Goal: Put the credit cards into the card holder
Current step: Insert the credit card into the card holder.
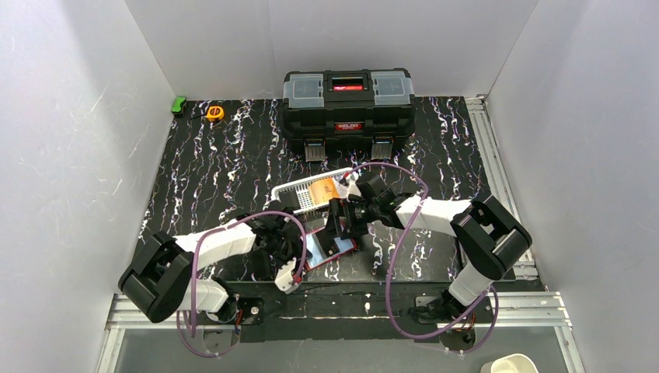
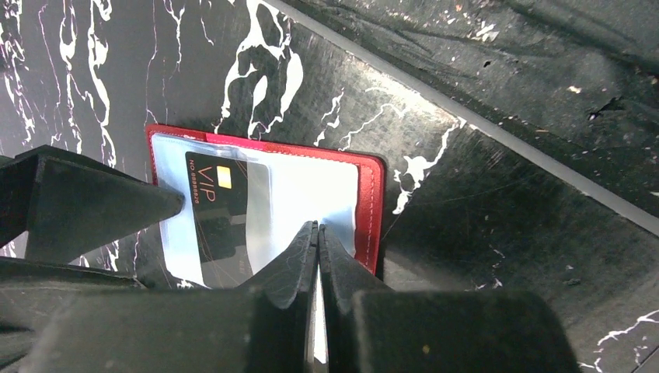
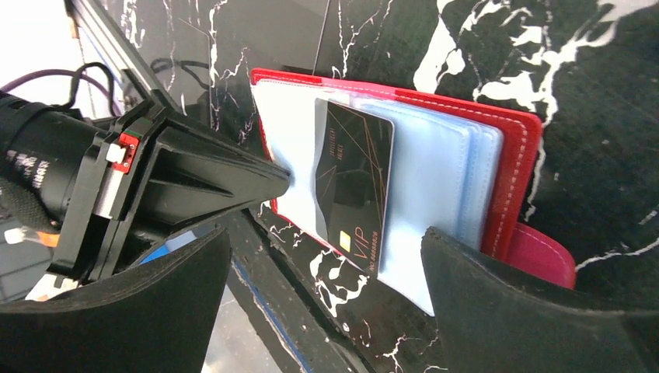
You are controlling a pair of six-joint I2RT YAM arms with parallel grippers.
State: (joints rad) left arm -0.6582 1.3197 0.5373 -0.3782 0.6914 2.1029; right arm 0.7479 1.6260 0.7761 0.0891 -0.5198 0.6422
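The red card holder [image 1: 344, 249] lies open near the table's front edge, its clear sleeves fanned out. It shows in the left wrist view [image 2: 373, 202] and the right wrist view [image 3: 513, 148]. A black VIP card [image 3: 353, 186] sits partway in a sleeve, its chip end sticking out; it also shows in the left wrist view [image 2: 217, 210]. My left gripper [image 2: 318, 233] is shut on the edge of a clear sleeve. My right gripper [image 3: 322, 303] is open, its fingers either side of the card's free end, not touching it. An orange card [image 1: 320, 191] lies in the basket.
A white mesh basket [image 1: 299, 198] stands just behind the grippers. A big black toolbox [image 1: 347, 105] is at the back centre. An orange tape measure [image 1: 215, 113] and a green object [image 1: 179, 104] lie at the back left. Metal rails [image 1: 497, 171] run along the right side.
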